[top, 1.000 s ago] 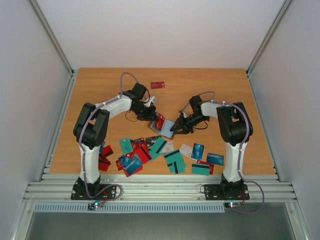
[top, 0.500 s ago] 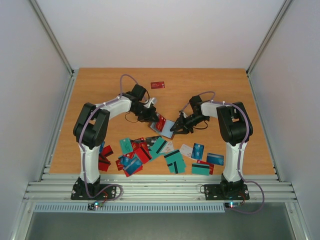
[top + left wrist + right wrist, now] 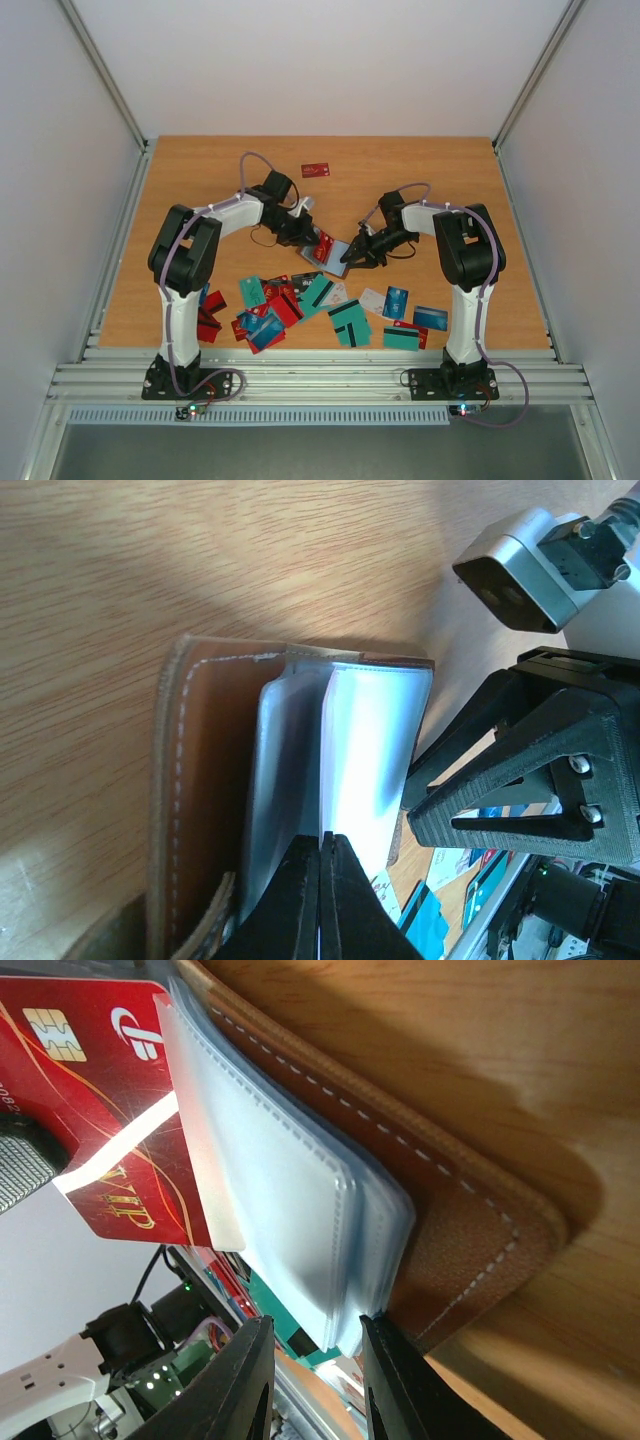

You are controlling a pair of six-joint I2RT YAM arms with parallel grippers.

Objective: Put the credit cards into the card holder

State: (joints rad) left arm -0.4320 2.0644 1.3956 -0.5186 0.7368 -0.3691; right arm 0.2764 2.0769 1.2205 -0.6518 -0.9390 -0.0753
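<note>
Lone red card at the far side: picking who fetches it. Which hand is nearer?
Left. The left hand is on the near side of the lone red card; the right hand is farther off, further right, at the card holder.

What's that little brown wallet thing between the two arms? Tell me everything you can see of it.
The card holder is a small folding wallet with a brown, leather-looking cover and pale stitching along its edge. Inside is a stack of frosted clear plastic sleeves. It lies open at mid-table, cover toward the wood. The right gripper is part open at one end of the sleeve stack. A red card, held by the left gripper, sits partly tucked under the top sleeve.
</note>
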